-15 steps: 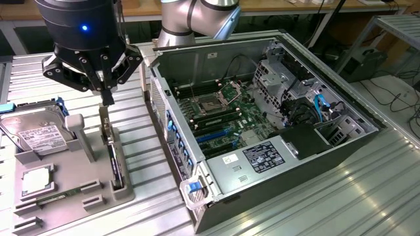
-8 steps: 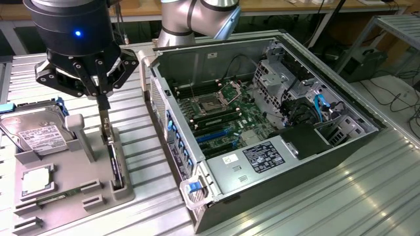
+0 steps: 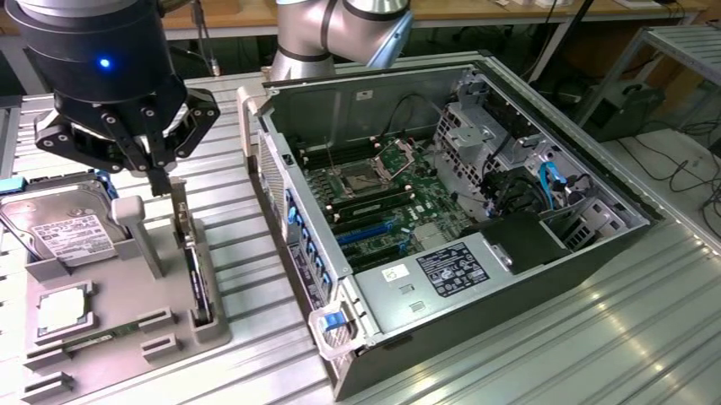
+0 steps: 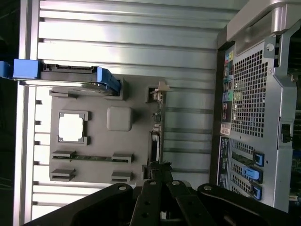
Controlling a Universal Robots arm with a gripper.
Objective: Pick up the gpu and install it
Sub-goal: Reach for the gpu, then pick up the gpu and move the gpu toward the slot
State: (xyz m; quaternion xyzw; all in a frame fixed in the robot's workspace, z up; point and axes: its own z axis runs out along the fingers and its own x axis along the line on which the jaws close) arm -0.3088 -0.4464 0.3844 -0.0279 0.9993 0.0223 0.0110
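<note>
The gpu (image 3: 198, 283) is a thin dark card standing on edge in a slot of the grey holder (image 3: 124, 325), with its pale bracket end away from the gripper. My gripper (image 3: 160, 184) hangs well above the card, fingers shut with nothing between them. In the wrist view the gpu (image 4: 156, 139) appears edge-on along the side of the holder (image 4: 99, 165). The shut gripper (image 4: 157, 178) sits over its near end. The fingertips do not touch the card.
The open computer case (image 3: 451, 211) lies to the exterior view's right, motherboard (image 3: 372, 198) exposed; its rear panel (image 4: 254, 94) faces the holder. The holder also carries a hard drive (image 3: 56, 224), a processor (image 3: 62, 305) and a memory stick (image 3: 90, 342). Ribbed metal table (image 3: 586, 337) all around.
</note>
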